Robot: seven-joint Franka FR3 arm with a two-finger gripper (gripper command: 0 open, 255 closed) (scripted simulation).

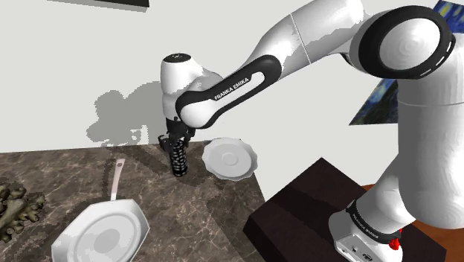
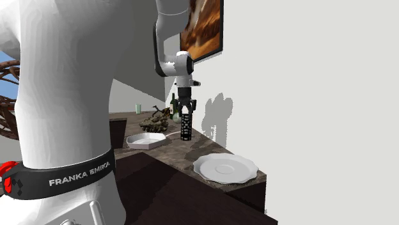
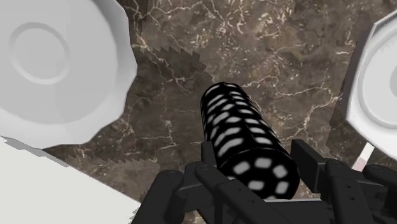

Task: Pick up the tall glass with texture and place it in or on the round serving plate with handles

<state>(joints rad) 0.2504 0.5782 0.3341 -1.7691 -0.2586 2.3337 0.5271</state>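
Observation:
My gripper is shut on a tall black glass dotted with white, clasping its upper part. The glass hangs upright, seemingly a little above the dark marble counter. In the wrist view the glass sticks out between the two black fingers. A round white plate with a scalloped rim lies just to the shoulder view's right of the glass, near the counter's corner. The same plate lies flat with nothing on it.
A white octagonal dish with a long handle lies on the counter's near side. A brown gnarled object sits at the shoulder view's left edge. A green bottle stands farther back. The dark stand adjoins the counter.

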